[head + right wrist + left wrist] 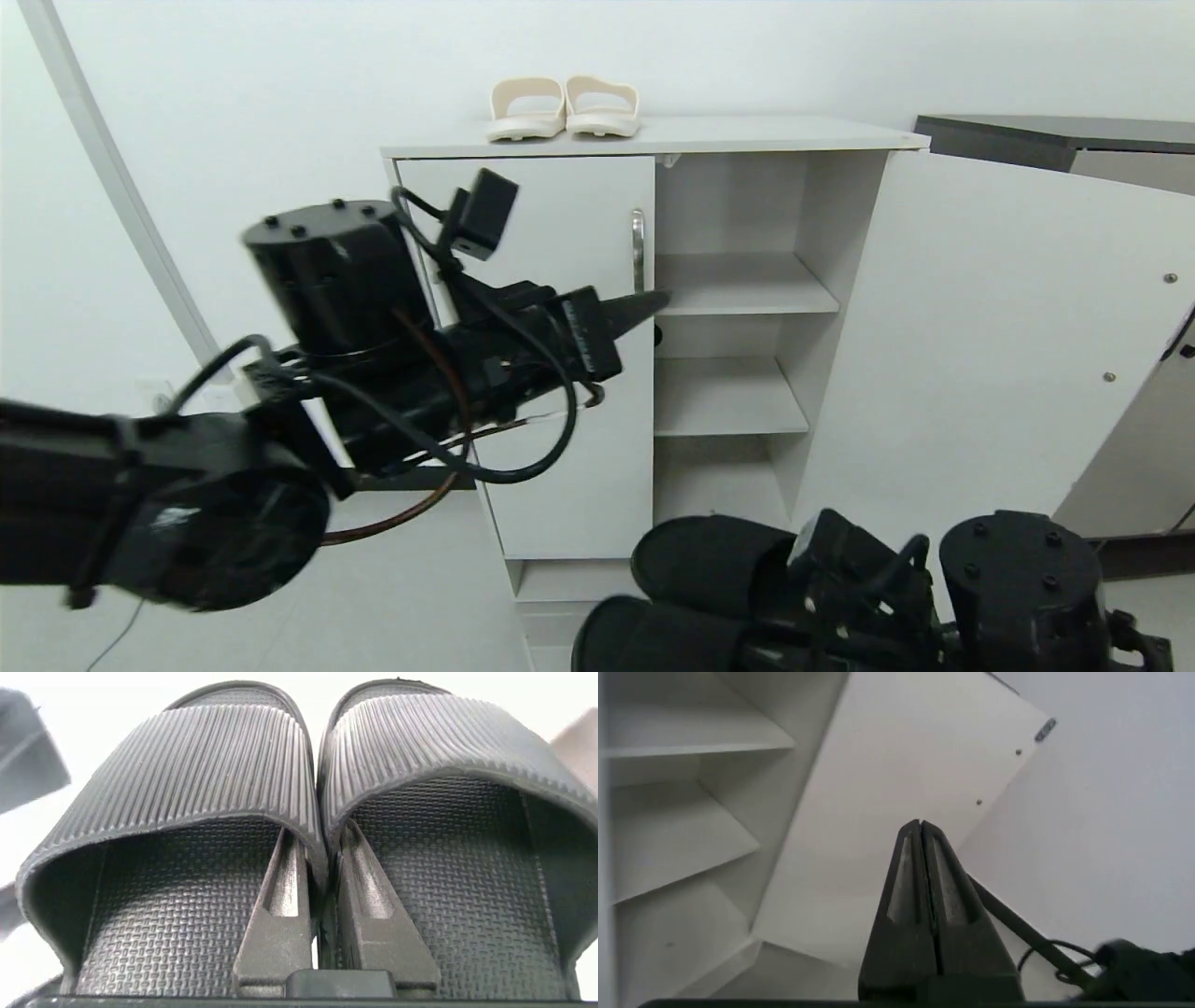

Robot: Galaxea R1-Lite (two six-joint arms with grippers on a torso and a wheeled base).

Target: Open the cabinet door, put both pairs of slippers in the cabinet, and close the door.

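A white cabinet (653, 135) stands ahead with its right door (990, 355) swung open and its left door (560, 233) shut. A beige pair of slippers (565, 107) rests on its top. My right gripper (322, 896) is shut on the black pair of slippers (700, 597), pinching their two inner walls together, low in front of the cabinet. My left gripper (649, 303) is shut and holds nothing. It hangs by the left door's handle (638, 247), at the edge of the open compartment.
Two bare shelves (738, 299) sit inside the open right half, with a bottom compartment (719, 485) below. A dark-topped cabinet (1064, 135) stands behind the open door at the right. A white wall runs behind.
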